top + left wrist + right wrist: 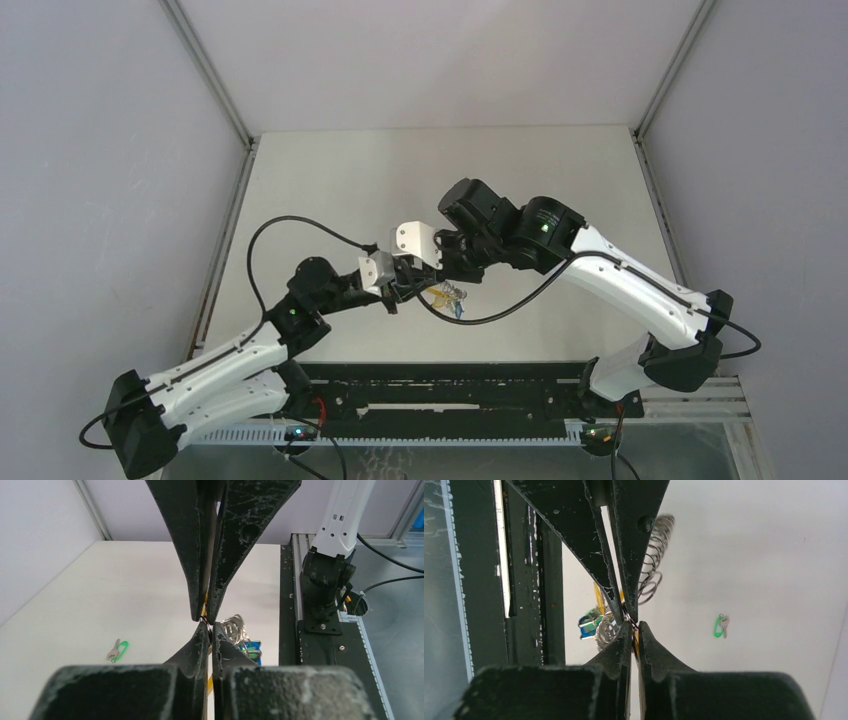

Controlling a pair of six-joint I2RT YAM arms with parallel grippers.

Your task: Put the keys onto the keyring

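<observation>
The left hand (210, 636) and right hand (634, 630) meet tip to tip above the white tabletop (125, 590). Each is pinched narrow on the large keyring (651, 560) of yellow band and silvery chain. A blue-headed key (586, 626) shows just beside it. A tiny green-headed silver key (119, 651) lies well apart on the tabletop.

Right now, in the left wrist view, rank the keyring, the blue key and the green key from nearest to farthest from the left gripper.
1. keyring: pinched in the left gripper, silvery coil just right of its tips.
2. blue key: lower right, just past the coil.
3. green key: alone on the table, off to the left.
</observation>
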